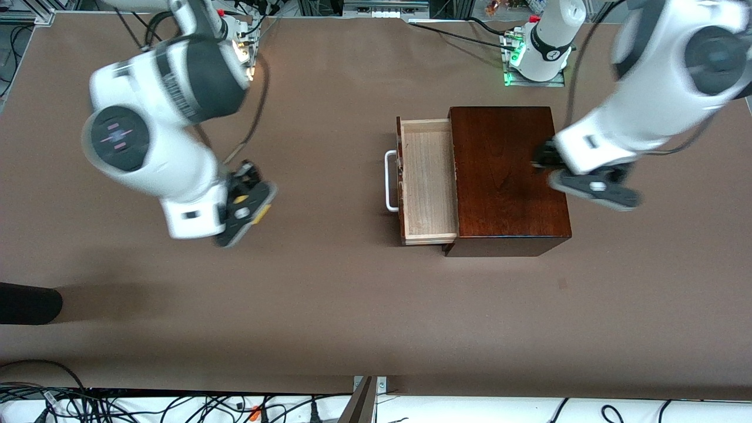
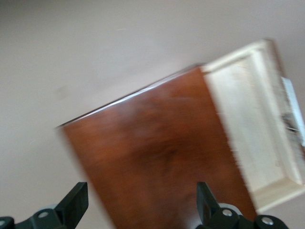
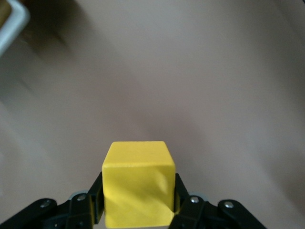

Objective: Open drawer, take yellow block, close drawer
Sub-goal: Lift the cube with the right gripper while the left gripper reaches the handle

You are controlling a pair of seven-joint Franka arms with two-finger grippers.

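Observation:
The dark mahogany box (image 1: 508, 176) stands mid-table with its drawer (image 1: 427, 179) pulled out toward the right arm's end. The pale wood tray is empty and the white handle (image 1: 390, 180) is at its front. My right gripper (image 1: 249, 205) hangs over bare table toward the right arm's end, apart from the drawer, shut on the yellow block (image 1: 263, 211). In the right wrist view the block (image 3: 138, 186) fills the gap of the gripper (image 3: 138, 202). My left gripper (image 1: 593, 188) is open and empty over the box's edge at the left arm's end. The left wrist view shows its fingers (image 2: 76, 202) above the box top (image 2: 157, 157).
The brown table (image 1: 329, 305) stretches around the box. A dark object (image 1: 29, 302) lies at the table's edge toward the right arm's end, nearer the front camera. Cables run along the edge nearest the camera (image 1: 176, 408).

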